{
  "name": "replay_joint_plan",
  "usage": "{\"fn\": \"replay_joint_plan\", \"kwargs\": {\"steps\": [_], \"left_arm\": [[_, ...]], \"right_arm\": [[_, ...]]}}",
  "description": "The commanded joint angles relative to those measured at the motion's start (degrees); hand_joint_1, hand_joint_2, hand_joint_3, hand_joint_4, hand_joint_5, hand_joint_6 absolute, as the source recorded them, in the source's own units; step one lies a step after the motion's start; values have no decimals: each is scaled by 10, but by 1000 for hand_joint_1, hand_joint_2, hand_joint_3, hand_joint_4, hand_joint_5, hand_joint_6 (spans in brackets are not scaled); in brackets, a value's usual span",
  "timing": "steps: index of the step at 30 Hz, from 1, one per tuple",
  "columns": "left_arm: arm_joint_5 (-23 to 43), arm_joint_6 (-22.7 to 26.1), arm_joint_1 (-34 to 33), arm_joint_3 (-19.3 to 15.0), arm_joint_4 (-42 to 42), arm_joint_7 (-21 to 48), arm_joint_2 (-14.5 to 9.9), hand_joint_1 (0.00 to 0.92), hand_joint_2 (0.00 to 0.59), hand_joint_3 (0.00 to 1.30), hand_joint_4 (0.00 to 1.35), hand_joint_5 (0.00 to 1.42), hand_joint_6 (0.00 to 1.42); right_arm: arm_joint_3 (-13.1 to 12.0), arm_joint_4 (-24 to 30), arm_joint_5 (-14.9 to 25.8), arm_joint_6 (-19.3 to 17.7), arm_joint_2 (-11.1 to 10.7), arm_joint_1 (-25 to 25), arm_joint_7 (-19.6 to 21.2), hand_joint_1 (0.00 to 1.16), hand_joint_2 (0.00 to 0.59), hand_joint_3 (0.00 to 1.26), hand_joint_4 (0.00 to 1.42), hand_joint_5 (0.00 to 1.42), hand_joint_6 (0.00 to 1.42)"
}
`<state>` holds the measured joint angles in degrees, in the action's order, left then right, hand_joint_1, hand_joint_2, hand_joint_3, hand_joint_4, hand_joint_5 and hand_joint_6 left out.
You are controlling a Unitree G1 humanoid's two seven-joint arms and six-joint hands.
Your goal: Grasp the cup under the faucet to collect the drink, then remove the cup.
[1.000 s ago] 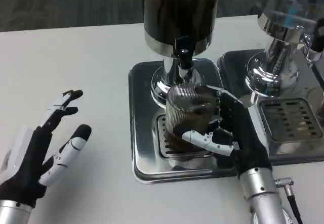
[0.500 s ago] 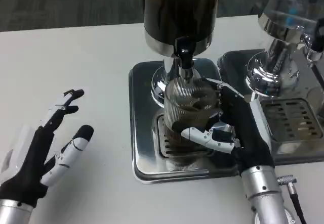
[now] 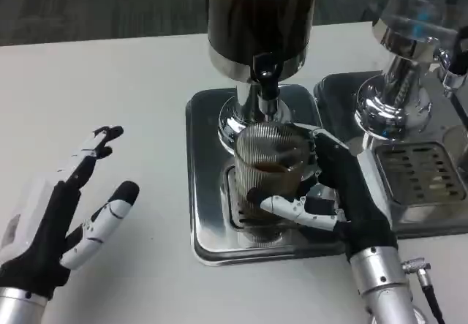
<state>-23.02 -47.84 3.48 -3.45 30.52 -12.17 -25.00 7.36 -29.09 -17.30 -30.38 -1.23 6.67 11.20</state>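
Since a second ago the cup (image 3: 272,174) is sitting lower beneath the faucet (image 3: 266,83), its rim now clear of the spout and dark drink showing inside. I am seeing my right hand (image 3: 322,192) wrapping the ribbed cup from its right side, fingers closed around its lower half over the drip tray (image 3: 208,185). My left hand (image 3: 66,214) is hovering over the white table (image 3: 110,83), fingers spread, holding nothing.

I read this as a lab or office test bench. A plain white table (image 3: 110,75) carries two chrome drink dispensers (image 3: 259,39) on steel drip trays (image 3: 205,192), with grey carpet (image 3: 95,6) at the far edge.
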Motion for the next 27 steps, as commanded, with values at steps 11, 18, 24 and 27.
{"fn": "replay_joint_plan", "kwargs": {"steps": [11,18,24,27], "left_arm": [[-63,80,75,0,-126,4,-50,0,170,7,0,0,0],[-85,98,116,-1,-173,7,-70,0,170,0,0,0,0],[-96,94,141,-2,-196,7,-89,0,170,0,0,0,0],[-95,91,150,0,-199,12,-97,0,169,0,0,0,0]], "right_arm": [[11,106,-2,-12,-24,-55,-20,1123,158,488,586,744,988],[17,152,14,-6,-28,-82,-51,1097,147,502,603,751,993],[22,222,21,2,-36,-121,-72,1092,147,502,603,757,1006],[28,258,31,12,-37,-139,-90,1090,147,502,610,767,1018]]}}
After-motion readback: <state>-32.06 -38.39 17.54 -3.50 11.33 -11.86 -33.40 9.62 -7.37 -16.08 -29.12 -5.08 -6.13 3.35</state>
